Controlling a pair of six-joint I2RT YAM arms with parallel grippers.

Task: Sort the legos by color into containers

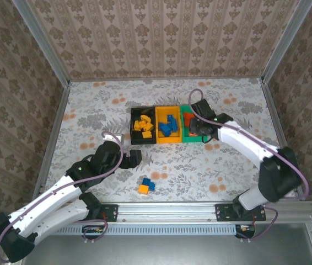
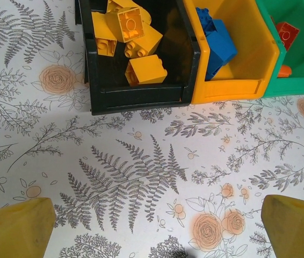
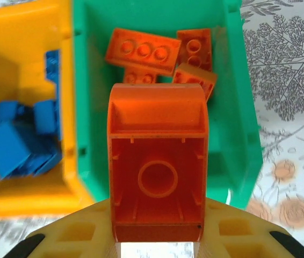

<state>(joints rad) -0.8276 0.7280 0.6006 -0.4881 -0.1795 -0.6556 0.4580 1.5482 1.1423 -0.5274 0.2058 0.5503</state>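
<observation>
1. Drop-off is the step in hand: the right gripper [image 3: 157,234] pinches a red brick [image 3: 157,161] by its near end. The brick's hollow underside faces the wrist camera, and it hangs over the green bin [image 3: 246,134].
2. Colour checks out, since more red bricks [image 3: 144,51] already lie at the far end of that bin.
3. Next call, as I read it, is to spread the jaws and let the brick fall. It hangs over the near half of the bin, not far from the wall shared with the yellow bin [image 3: 28,201]. A small push further in before release would keep it off the rim.
4. From the top view, the right arm reaches from its base at lower right, forearm running diagonally up and left. The wrist is bent down so the right gripper [image 1: 197,128] sits above the green bin [image 1: 187,139].
5. The left gripper [image 2: 154,226] has its jaws spread wide with nothing between them. It hovers over bare table [image 2: 141,172] just in front of the black bin [image 2: 136,97].
6. The left arm is folded low at the left side, with the left gripper [image 1: 131,158] pointing toward the bins.
7. Yellow bricks [image 2: 141,51] sit in the black bin and blue bricks [image 2: 219,45] in the yellow one.
8. Work remains: a small loose cluster, a blue brick [image 1: 149,183] touching a yellow brick [image 1: 143,189], lies near the front edge between the arms. The left arm looks best placed for it.
</observation>
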